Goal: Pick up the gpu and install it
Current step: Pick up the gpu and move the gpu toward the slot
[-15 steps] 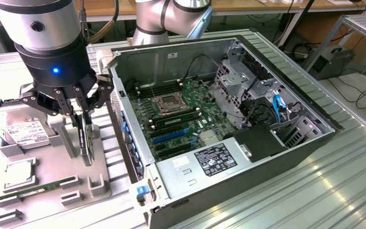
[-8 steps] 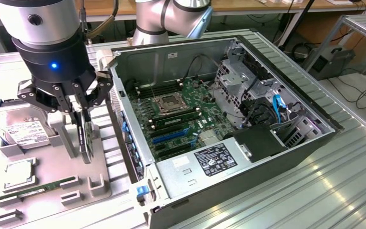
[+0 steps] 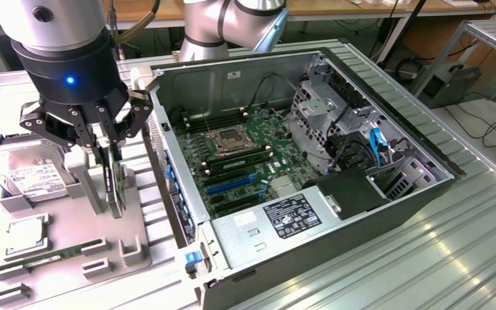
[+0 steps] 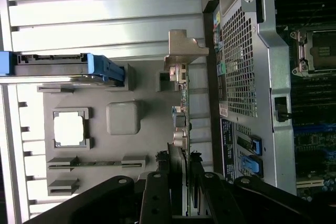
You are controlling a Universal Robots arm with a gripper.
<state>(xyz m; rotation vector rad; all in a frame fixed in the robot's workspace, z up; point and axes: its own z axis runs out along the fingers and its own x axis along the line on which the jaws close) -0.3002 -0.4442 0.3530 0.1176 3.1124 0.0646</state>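
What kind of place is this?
Probably a robotics lab or workshop: an open computer case lies on a metal table, a parts tray holds components, and the gripper grips the gpu.

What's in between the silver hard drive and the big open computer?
The gpu, standing on edge in the grey tray, with the gripper at its top. The exterior view shows it.

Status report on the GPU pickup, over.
Gripper shut on the gpu, upright on edge at the tray. Hard drive beside it, apart. Open computer case alongside.
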